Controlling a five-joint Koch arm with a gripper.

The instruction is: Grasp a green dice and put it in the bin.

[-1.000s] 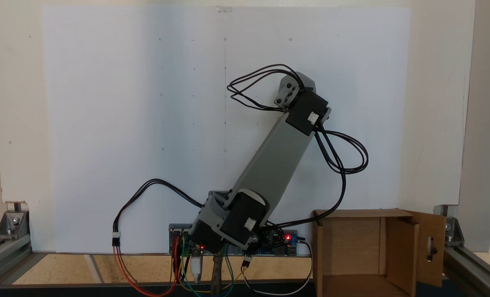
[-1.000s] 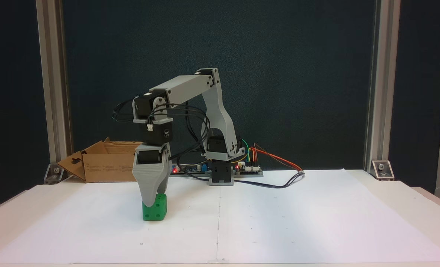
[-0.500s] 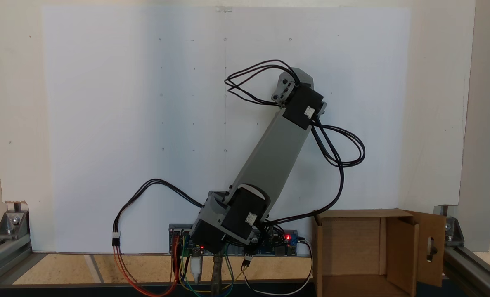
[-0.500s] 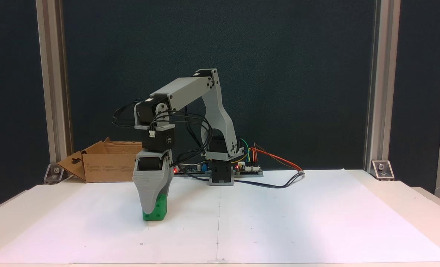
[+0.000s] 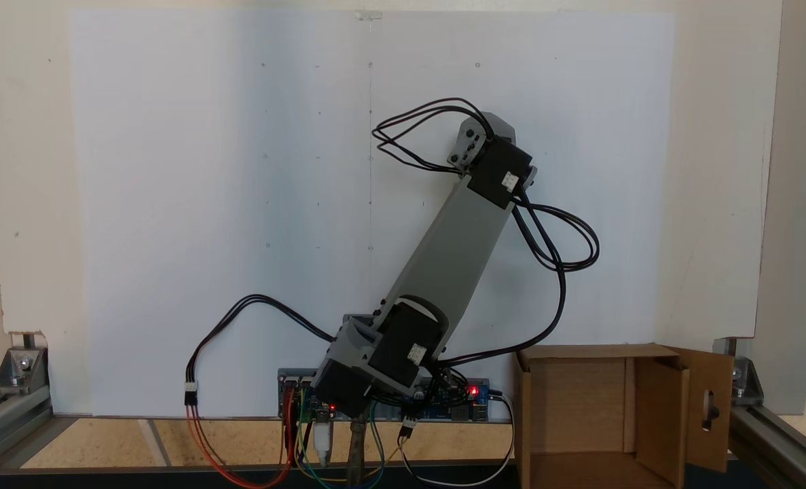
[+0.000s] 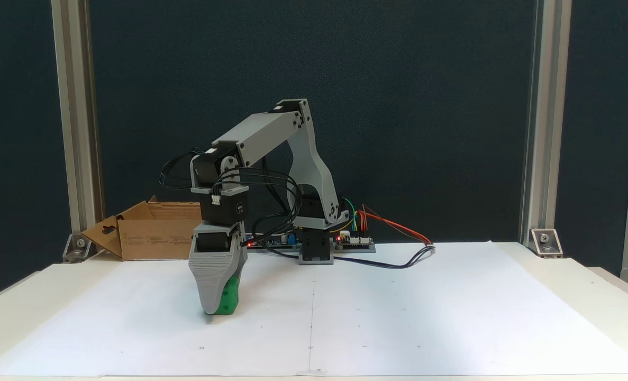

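Your tool [image 6: 211, 309] lowered around the green dice [image 6: 229, 297] on the paper-covered tabletop [image 6: 398, 317], jaw state unclear from here, cardboard bin [image 6: 155, 235] well behind.

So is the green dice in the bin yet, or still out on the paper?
Still out. The green dice sits on the white paper with the claw lowered around it; the bin stands apart behind.
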